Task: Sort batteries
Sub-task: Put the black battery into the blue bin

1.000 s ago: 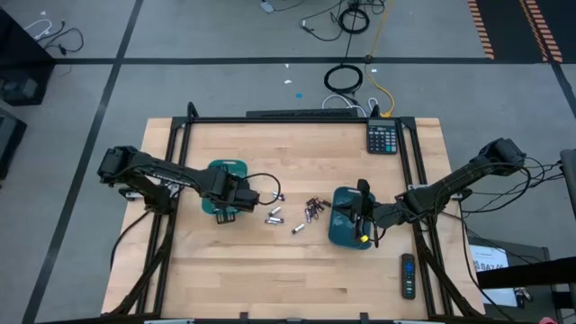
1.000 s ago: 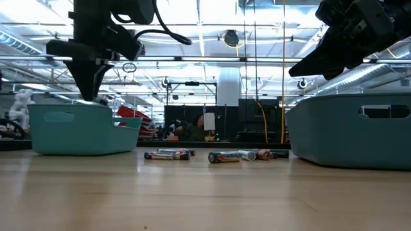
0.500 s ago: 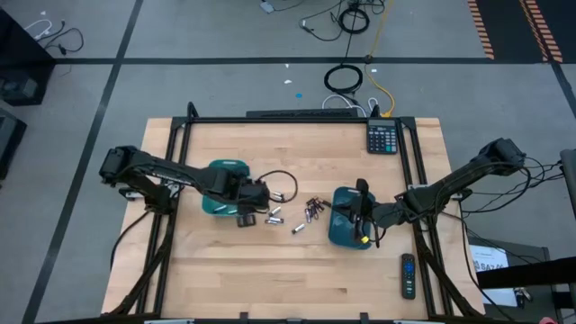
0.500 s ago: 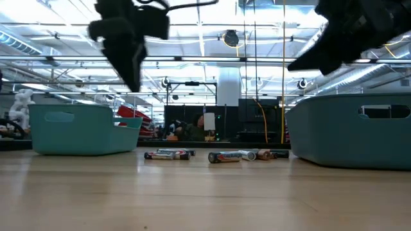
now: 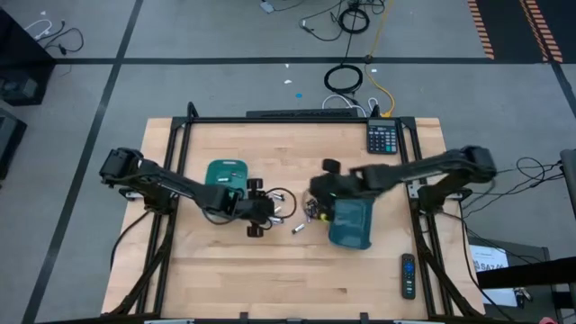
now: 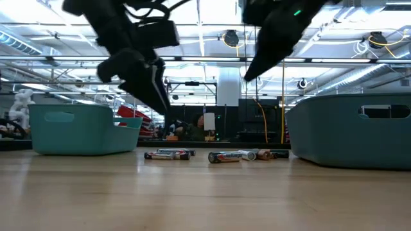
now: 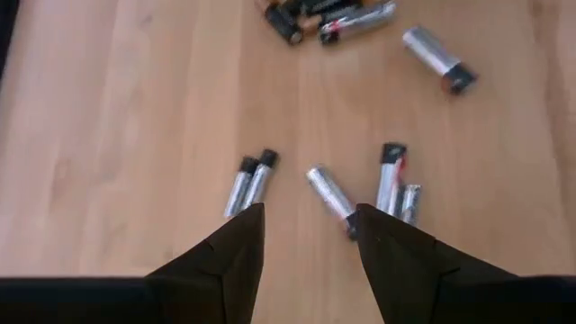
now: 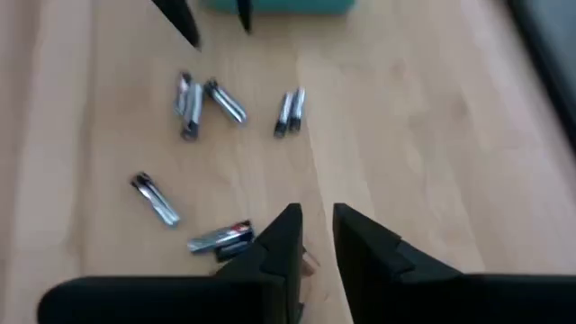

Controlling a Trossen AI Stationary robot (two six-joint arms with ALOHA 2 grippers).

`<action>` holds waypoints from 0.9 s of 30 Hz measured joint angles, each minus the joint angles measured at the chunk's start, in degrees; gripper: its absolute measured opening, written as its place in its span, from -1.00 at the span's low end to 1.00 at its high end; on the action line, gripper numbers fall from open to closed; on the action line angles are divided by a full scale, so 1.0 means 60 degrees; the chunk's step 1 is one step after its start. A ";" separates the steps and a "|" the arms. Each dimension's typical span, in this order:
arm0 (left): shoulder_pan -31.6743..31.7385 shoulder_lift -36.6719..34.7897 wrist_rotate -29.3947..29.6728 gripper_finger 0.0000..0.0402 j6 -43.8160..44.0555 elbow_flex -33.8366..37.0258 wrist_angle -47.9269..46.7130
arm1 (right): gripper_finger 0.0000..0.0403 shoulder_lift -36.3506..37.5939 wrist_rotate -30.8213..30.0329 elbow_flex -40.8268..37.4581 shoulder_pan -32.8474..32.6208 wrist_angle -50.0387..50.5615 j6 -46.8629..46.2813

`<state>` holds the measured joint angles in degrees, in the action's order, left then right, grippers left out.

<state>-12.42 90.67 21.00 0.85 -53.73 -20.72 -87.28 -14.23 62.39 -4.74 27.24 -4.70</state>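
Observation:
Silvery-white batteries (image 7: 328,191) lie loose on the wooden table between two teal trays, with one single (image 5: 297,229) apart. A cluster of dark, thinner batteries (image 5: 312,209) lies beside the right tray (image 5: 351,223). My left gripper (image 7: 310,225) is open and hovers just above the silvery batteries (image 5: 274,216), right of the left tray (image 5: 225,171). My right gripper (image 8: 317,225) hangs over the dark batteries (image 8: 220,237) with a narrow gap between its fingers. In the low view both grippers (image 6: 160,102) (image 6: 250,74) are clear of the table.
A calculator (image 5: 382,138) sits at the table's far right corner and a black remote (image 5: 408,274) near the right edge. In the low view the trays (image 6: 83,131) (image 6: 350,138) stand either side of the row of batteries (image 6: 225,155). Bare wood lies toward the near edge.
My left gripper has left its place above the left tray, moving right and down toward the silvery batteries. My right arm has swung from above the right tray toward the table's left, ending over the dark batteries. The batteries have stayed where they were.

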 joint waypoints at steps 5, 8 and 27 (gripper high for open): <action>-0.0075 -0.0646 -0.0280 -0.08 0.0240 0.1055 0.0716 | -0.72 -0.1708 0.1453 0.0946 0.0856 0.1118 0.1223; -0.0126 -0.1169 -0.0289 -0.08 0.0293 0.1521 0.0984 | -0.74 -0.2399 0.1772 0.1366 0.1263 0.1745 0.1574; 0.0380 -0.2232 -0.0379 -0.08 -0.0490 0.3112 0.2794 | -0.75 -0.5475 0.2078 0.4309 0.1381 0.5677 0.2758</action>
<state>-10.14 77.28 18.73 -2.09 -35.06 -3.96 -120.13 -1.76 88.24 3.55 61.30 11.85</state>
